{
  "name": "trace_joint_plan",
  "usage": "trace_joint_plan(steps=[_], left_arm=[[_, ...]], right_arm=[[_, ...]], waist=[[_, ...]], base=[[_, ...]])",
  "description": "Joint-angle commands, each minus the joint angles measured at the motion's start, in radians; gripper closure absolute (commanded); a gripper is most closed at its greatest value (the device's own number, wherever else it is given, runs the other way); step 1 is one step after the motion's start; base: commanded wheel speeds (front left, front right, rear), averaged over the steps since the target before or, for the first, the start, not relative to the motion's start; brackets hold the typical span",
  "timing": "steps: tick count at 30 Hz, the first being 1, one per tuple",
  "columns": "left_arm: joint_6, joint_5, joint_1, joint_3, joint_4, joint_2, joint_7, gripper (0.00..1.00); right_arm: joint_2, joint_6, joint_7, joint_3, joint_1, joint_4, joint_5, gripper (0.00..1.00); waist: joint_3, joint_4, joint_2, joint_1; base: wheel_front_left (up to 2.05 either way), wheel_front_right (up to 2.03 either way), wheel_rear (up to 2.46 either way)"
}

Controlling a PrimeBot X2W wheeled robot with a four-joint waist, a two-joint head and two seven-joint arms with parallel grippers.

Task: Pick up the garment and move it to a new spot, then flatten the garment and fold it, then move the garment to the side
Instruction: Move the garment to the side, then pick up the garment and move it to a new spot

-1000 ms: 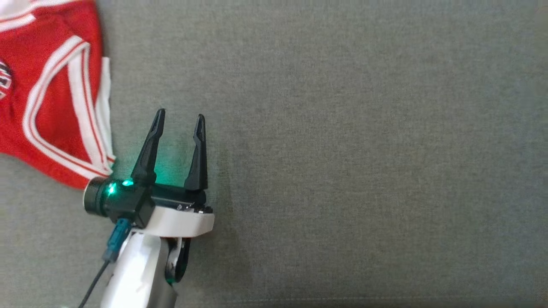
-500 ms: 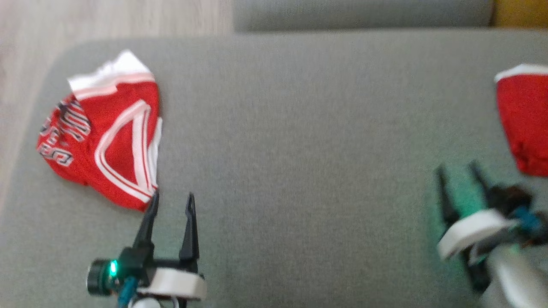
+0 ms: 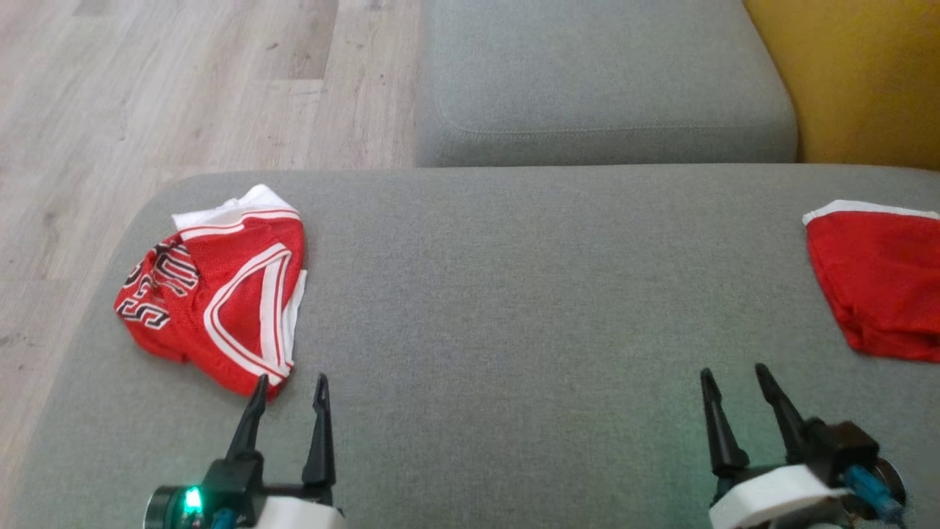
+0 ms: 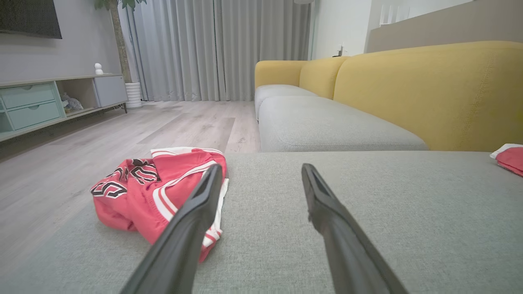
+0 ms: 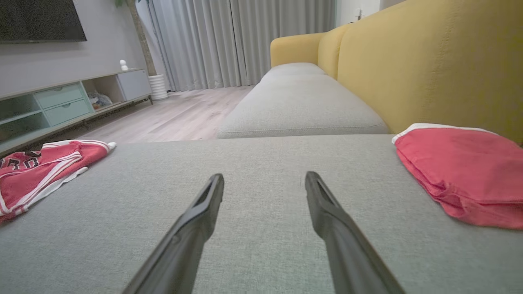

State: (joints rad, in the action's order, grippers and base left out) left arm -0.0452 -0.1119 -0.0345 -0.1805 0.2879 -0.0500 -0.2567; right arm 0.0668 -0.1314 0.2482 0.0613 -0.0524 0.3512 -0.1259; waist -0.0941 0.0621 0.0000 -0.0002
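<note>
A red jersey with white trim and black lettering [image 3: 220, 294] lies folded on the left end of the grey cushion [image 3: 514, 294]. It also shows as the jersey [image 4: 163, 183] and, at far left, the jersey [image 5: 36, 171]. My left gripper [image 3: 291, 380] is open and empty, its left fingertip just at the jersey's near corner; from the wrist the left gripper [image 4: 260, 168] points over bare cushion. A second, plain red garment [image 3: 874, 279] lies at the cushion's right edge, also seen as the red garment [image 5: 457, 171]. My right gripper [image 3: 734, 371] is open and empty, left of it, as the right gripper [image 5: 264, 175] confirms.
Wooden floor [image 3: 147, 88] runs along the cushion's left edge. A grey sofa seat [image 3: 602, 73] adjoins the far side, with a yellow backrest [image 3: 866, 81] at the right. A low TV cabinet [image 4: 41, 102] and curtains stand across the room.
The head camera has swung up and back, so the cushion's far and left edges, the floor, the second red garment and my right gripper came into view. The left gripper stays open beside the jersey.
</note>
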Motion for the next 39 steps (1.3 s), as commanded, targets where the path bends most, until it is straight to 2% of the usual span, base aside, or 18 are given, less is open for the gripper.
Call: trace_joint_plan(steps=[1,12,16,24,25,29,34,39], left_arm=[[-0.005,0.006,0.031,0.045,-0.026,0.0,-0.005,0.0],[0.003,0.017,0.026,0.078,-0.022,0.0,-0.005,0.0],[0.007,0.02,0.036,0.078,-0.026,0.0,-0.005,0.0],[0.008,0.02,0.028,0.105,-0.04,0.0,-0.005,0.0],[0.008,0.02,0.028,0.105,-0.04,0.0,-0.005,0.0],[0.0,0.02,0.018,0.145,-0.067,-0.001,-0.005,0.0],[0.006,0.03,0.053,0.189,-0.103,-0.014,-0.005,0.0],[0.038,0.031,0.196,0.206,-0.13,-0.02,-0.005,0.0]], right_arm=[[-0.003,0.001,0.013,0.014,0.032,-0.043,0.005,0.0],[-0.016,0.001,0.013,-0.014,0.0,-0.062,0.004,0.0],[-0.016,0.001,0.013,-0.022,-0.003,-0.067,-0.01,0.0],[-0.016,0.001,0.013,-0.054,0.012,-0.077,-0.009,0.0],[-0.016,0.001,0.013,-0.054,0.012,-0.077,-0.009,0.0],[-0.016,0.001,0.014,-0.077,0.033,-0.081,0.006,0.0],[-0.015,0.001,0.014,-0.101,0.049,-0.089,0.042,0.0],[0.037,0.001,0.014,-0.107,0.102,-0.103,0.079,0.0]], waist=[[-0.002,0.0,0.0,0.0002],[-0.003,0.021,0.0,0.0002],[0.011,0.081,0.0,0.0002],[0.052,0.297,0.0,0.0002],[0.052,0.297,0.0,0.0002],[0.078,0.375,0.0,0.0002],[0.129,0.421,0.0,0.0002],[0.266,0.408,0.0,0.0002]], base=[[0.0,0.0,0.0],[0.0,0.0,0.0],[0.0,0.0,0.0],[0.0,0.0,0.0],[0.0,0.0,0.0],[0.0,0.0,0.0],[0.0,0.0,0.0],[0.0,0.0,0.0]])
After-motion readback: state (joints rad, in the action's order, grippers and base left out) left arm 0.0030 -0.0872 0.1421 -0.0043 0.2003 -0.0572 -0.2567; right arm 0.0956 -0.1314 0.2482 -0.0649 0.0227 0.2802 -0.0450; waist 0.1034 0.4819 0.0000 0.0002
